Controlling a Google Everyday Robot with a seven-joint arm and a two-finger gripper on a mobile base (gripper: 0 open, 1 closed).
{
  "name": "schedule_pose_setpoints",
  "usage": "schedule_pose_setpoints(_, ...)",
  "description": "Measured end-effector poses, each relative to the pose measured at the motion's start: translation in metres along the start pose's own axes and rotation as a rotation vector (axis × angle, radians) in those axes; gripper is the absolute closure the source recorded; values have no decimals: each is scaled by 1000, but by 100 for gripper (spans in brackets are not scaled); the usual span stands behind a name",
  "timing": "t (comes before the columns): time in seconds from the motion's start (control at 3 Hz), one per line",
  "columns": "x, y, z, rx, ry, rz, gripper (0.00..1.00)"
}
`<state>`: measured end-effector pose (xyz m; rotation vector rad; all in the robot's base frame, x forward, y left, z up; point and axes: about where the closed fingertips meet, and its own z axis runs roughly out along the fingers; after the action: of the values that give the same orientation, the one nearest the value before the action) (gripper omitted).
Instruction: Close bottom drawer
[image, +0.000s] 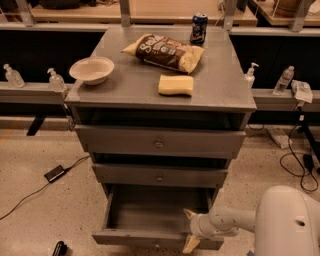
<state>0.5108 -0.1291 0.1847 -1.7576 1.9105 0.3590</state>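
Floor (50, 215): speckled beige | cabinet (160, 95): matte grey, flat top bearing round white bowl (91, 69), crinkled bag (165, 52), yellow sponge (176, 85), can (199, 27) | bottom drawer (150, 212): lowest in cabinet, pulled out, plain grey box | gripper (190, 229): at cabinet's lower right, by drawer front, fingers spread.

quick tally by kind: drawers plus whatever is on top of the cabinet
drawer: 3, the top drawer, the middle drawer and the bottom drawer, which is pulled out
bowl: 1
chip bag: 1
sponge: 1
can: 1
total: 7
The gripper sits open at the bottom drawer's front right corner.
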Motion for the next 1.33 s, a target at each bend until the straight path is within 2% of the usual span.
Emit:
schedule_pose_setpoints(0.33,9,-6,18,16,30,2,0)
schedule_pose_setpoints(0.67,12,-11,23,32,22,6,17)
schedule_pose_setpoints(1.0,10,-11,20,32,22,6,40)
schedule_pose_setpoints(1.33,9,-9,17,32,22,6,45)
